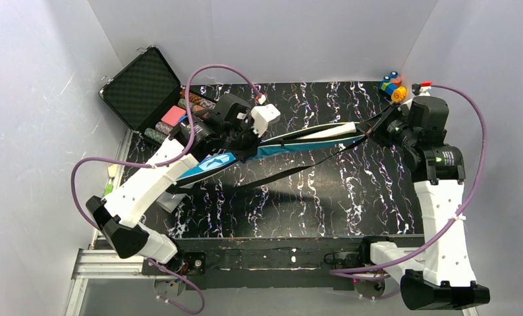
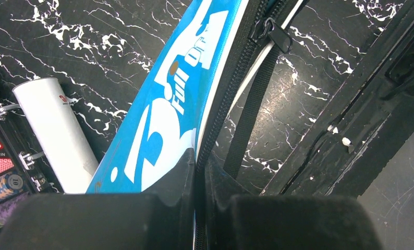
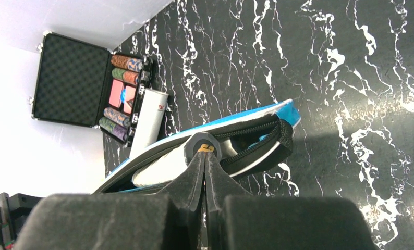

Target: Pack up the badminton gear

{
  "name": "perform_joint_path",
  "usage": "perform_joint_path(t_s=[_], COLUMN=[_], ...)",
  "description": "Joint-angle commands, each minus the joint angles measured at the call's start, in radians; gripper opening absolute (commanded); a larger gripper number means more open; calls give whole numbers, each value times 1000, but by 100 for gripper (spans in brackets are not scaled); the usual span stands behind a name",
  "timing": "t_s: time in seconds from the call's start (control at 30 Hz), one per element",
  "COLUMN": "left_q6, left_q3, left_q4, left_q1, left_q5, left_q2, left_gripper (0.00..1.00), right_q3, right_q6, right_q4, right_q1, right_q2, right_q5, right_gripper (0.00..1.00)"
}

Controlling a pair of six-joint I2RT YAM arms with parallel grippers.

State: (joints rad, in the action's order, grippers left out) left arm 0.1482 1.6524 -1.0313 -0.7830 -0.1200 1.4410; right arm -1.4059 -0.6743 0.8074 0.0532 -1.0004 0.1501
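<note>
The big blue bag (image 1: pixel 219 161) hangs tilted over the table between my two grippers, its black strap (image 1: pixel 278 174) drooping below. My left gripper (image 1: pixel 247 137) is shut on the bag's black zipper edge (image 2: pixel 223 104), next to the blue side with white lettering (image 2: pixel 168 104). My right gripper (image 3: pixel 205 156) is shut, with its tips against the black butt cap (image 3: pixel 204 146) of a white-wrapped racket handle (image 3: pixel 158 169). That handle lies in the bag's unzipped narrow end (image 3: pixel 278 135). A long white tube (image 3: pixel 150 120) lies on the table beside the bag. No shuttlecocks show.
An open black case of coloured chips (image 1: pixel 147 92) stands at the back left, close to the tube (image 2: pixel 59 130). A small orange-and-blue toy (image 1: pixel 392 85) sits at the back right corner. White walls close in the black marbled table (image 1: pixel 351 197) on three sides.
</note>
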Motion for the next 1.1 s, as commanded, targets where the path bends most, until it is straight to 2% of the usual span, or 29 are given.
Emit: perform_joint_path(t_s=[0.0,0.07,0.3,0.53,0.7,0.83,0.93,1.07], left_q6=[-13,-12,-16,-16,-14,-12,-12,-12], left_q3=[60,64,82,91,87,85,83,84], left_q4=[68,69,68,62,62,62,61,62], left_q1=[-4,-4,-3,-3,-3,-3,-3,-4], left_q5=[-30,-31,-36,-33,-30,-29,-32,-31], left_q2=[-46,-42,-34,-40,-45,-45,-47,-46], left_gripper=[0,0,0,0,0,0,0,0], right_q3=[25,33,148,216,106,-86,-214,-203], right_q6=[-20,-28,-69,1,64,100,94,43], right_q4=[-73,-77,-99,-29,44,100,118,79], right_q1=[24,47,156,162,134,131,131,131], right_q2=[-8,-14,-3,-9,-30,-41,-48,-45], right_q5=[41,39,-1,-138,-214,-242,-190,-58], right_gripper=[4,1,1,1,2,10,16,18])
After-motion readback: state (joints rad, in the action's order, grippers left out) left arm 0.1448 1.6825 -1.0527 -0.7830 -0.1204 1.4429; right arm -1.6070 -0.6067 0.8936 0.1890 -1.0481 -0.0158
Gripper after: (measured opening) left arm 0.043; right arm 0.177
